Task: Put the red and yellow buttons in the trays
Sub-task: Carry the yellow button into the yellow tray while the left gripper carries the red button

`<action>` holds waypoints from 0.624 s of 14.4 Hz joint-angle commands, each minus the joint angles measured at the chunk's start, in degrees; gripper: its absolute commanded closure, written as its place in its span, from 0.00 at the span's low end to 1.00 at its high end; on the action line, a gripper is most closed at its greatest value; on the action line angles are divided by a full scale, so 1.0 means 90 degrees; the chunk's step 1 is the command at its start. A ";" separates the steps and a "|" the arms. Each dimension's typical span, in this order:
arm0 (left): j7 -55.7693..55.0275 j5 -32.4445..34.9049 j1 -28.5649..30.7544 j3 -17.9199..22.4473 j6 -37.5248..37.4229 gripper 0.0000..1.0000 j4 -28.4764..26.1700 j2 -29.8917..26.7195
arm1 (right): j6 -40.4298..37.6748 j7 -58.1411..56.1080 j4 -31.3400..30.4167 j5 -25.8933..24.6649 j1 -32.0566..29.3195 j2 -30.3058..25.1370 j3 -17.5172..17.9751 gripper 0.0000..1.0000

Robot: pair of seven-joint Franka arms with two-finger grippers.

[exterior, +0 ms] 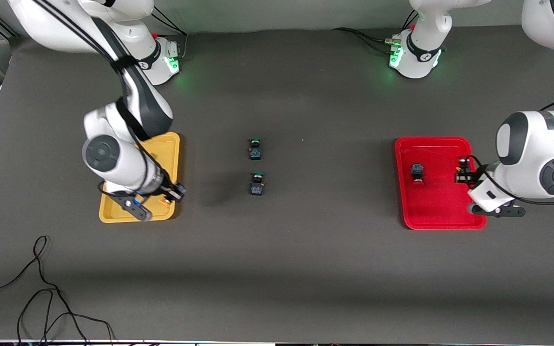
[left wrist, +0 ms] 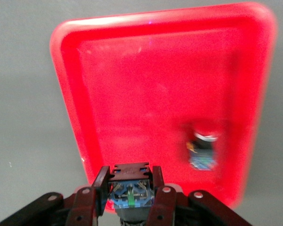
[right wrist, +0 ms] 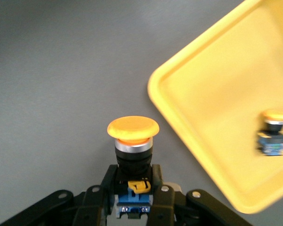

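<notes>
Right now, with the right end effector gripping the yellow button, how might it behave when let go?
The yellow button looks rigid and light. Its wide cap overhangs a narrower body, so it may tip over, then roll. The right end effector grips its body, short of the yellow tray.

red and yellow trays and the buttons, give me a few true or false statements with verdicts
1. The left pincer is shut on a button above the red tray. True.
2. The red tray is bare. False: one red-capped button already lies in it.
3. The right pincer holds a button with an orange-yellow cap. True.
4. The yellow tray holds two green-capped buttons. False: the right wrist view shows one orange-capped button in it.
5. Two green-capped buttons sit on the table between the trays. True.
</notes>
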 commanded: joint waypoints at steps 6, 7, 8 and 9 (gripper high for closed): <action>0.0202 0.0298 0.0200 -0.0091 0.1995 0.45 -0.1303 0.0226 | 0.0507 -0.3137 -0.1491 0.1184 -0.0255 -0.0911 -0.1644 0.93; 0.0202 0.0298 0.0200 -0.0091 0.1975 0.03 -0.1284 0.0216 | 0.1157 -0.3303 -0.1909 0.1369 -0.0245 -0.0823 -0.1655 0.93; 0.0212 0.0298 0.0200 -0.0091 0.1946 0.00 -0.1235 0.0177 | 0.1899 -0.3392 -0.2338 0.1381 -0.0245 -0.0745 -0.1655 0.93; 0.0241 0.0298 0.0200 -0.0091 0.1733 0.00 -0.1090 0.0100 | 0.2303 -0.3499 -0.2488 0.1381 -0.0245 -0.0570 -0.1655 0.93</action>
